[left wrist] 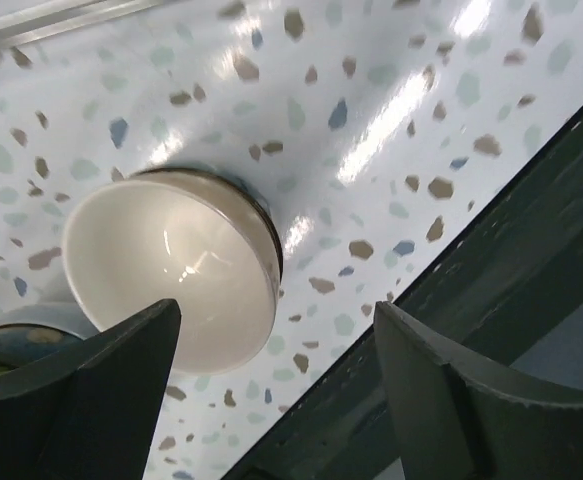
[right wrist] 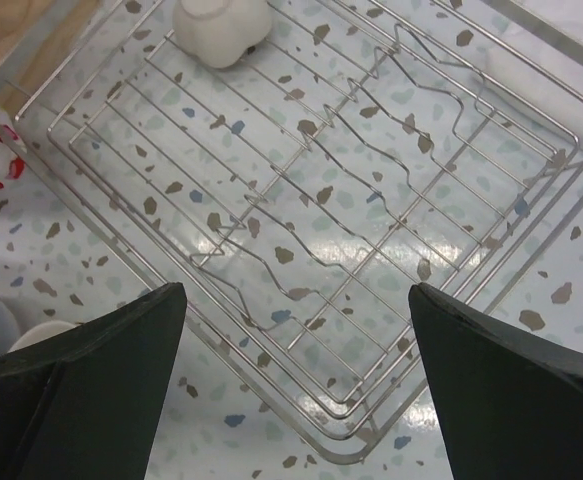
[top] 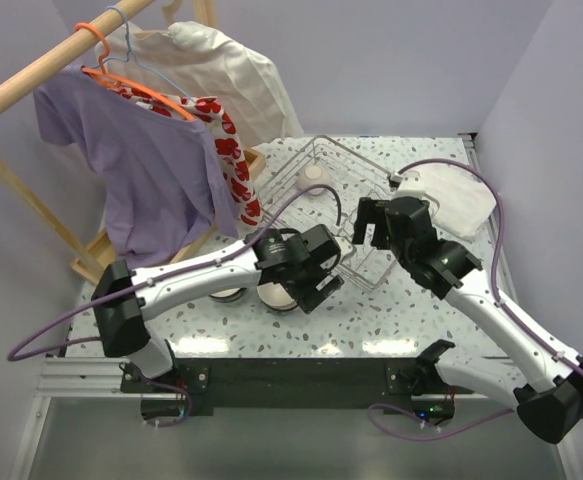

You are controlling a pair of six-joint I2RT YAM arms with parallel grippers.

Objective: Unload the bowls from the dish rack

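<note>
I've got the left gripper (left wrist: 276, 310) down low, released over a pale bowl (left wrist: 166, 270); the right gripper (right wrist: 296, 290) is spread wide above the dish rack (right wrist: 301, 200).

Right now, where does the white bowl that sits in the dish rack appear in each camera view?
Top external: the white bowl is just above the centre, in the far left corner of the dish rack.
Left wrist: not in it; the cream bowl there is another one, on the table.
Right wrist: the white bowl is at the top edge, left of centre.
Shared landmark: the speckled tabletop, in all three views.
</note>
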